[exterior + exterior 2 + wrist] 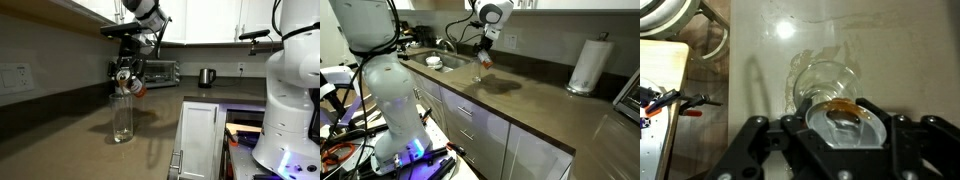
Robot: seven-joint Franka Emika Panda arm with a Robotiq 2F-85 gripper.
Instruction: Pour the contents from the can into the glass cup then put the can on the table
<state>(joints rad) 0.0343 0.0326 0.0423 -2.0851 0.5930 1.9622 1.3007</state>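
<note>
The claw [127, 74] is clamped on the can [126, 84], which hangs tipped directly above the glass cup [122, 120] standing on the worktop [60, 140]. In the wrist view the can's long axis leans toward the cup's mouth, with its rim over the opening. Pouring probably needs only more tilt.

One can [847, 128], one glass cup [122, 118], one kettle [206, 77], one paper towel roll [588, 65]

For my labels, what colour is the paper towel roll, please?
White; the paper towel roll shows best in an exterior view.
</note>
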